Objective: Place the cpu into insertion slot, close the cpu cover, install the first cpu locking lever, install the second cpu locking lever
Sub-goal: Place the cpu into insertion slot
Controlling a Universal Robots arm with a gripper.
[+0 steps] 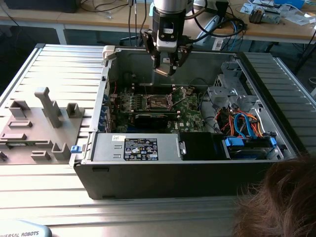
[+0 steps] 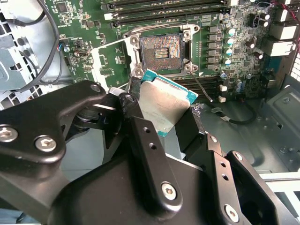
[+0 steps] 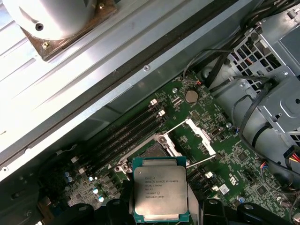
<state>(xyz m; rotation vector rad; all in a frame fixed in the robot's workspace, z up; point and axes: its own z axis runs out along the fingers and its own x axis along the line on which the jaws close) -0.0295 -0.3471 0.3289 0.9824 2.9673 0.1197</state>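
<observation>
cpu (image 3: 161, 188) clamped in my gripper (image 1: 165, 68), upper centre of the exterior view.
Flat silver-grey square top, teal-green rim, faint print.

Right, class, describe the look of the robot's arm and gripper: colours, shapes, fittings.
The arm ends in a silver-grey round wrist. Below it the gripper is black and boxy. In the second wrist view its fingers are black bars studded with silver screws.

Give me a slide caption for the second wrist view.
Gripper holds the cpu above the motherboard; the insertion slot lies bare, the cpu cover swung open beside it.
</observation>
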